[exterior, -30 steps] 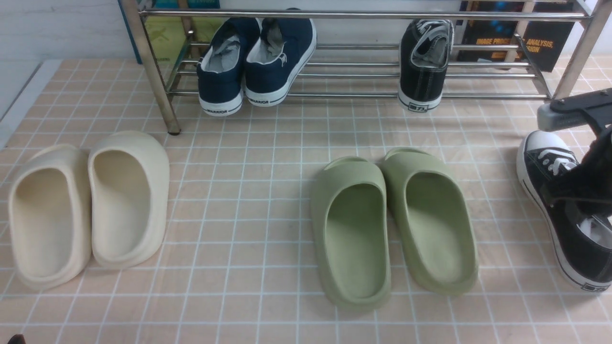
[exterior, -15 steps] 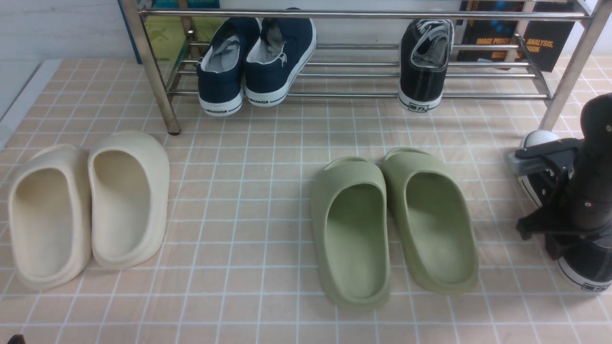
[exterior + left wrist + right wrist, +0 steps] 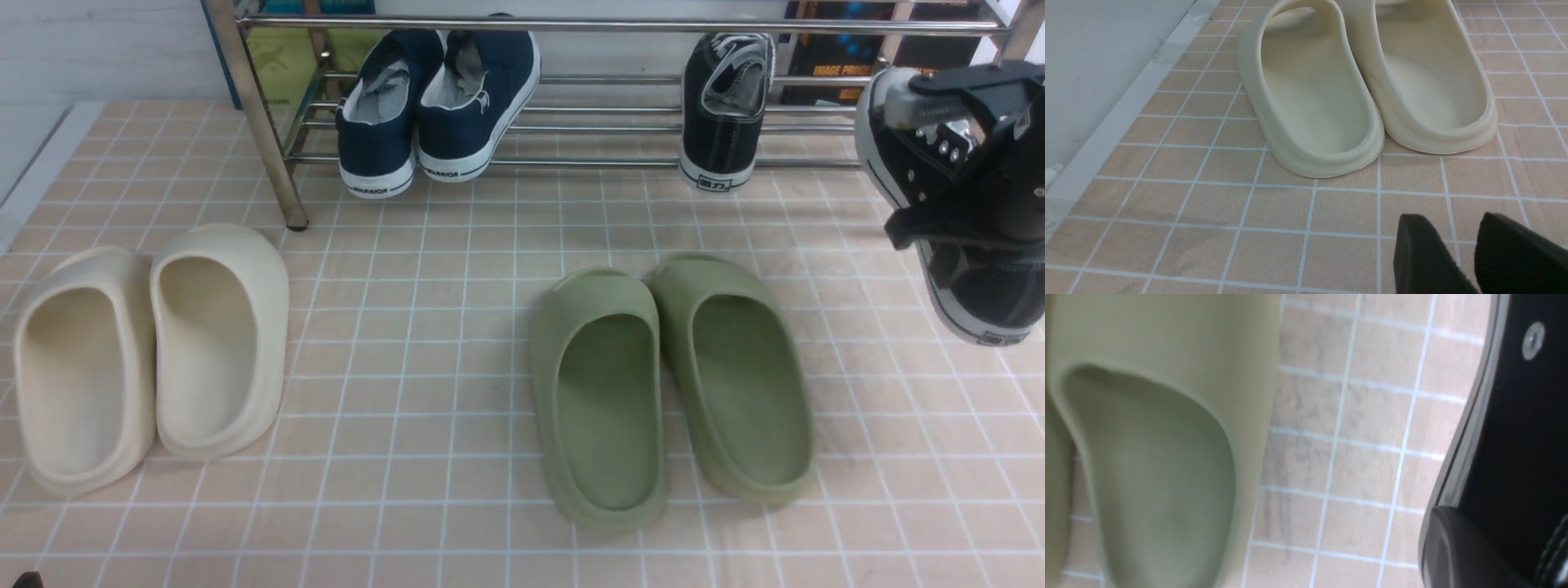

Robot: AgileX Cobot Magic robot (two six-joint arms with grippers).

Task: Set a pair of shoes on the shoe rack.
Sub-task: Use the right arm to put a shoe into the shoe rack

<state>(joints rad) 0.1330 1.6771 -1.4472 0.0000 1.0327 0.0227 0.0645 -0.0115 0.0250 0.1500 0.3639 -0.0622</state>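
Lifted off tiled floor (image 3: pixel 457 245): black sneaker (image 3: pixel 980 298), clamped in your right claw (image 3: pixel 955 155), at shoe rack (image 3: pixel 571 24) right end. Left claw (image 3: pixel 1466 257) apart. Shelving remains.

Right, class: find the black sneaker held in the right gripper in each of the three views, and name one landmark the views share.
Front view: sneaker at the right edge, toe up, clamped in the right gripper.
Left wrist view: not in it; only cream slippers show.
Right wrist view: along the picture's right edge, black side with an eyelet.
Landmark: green slipper, beside the sneaker in front and right wrist views; tiled floor in all three.
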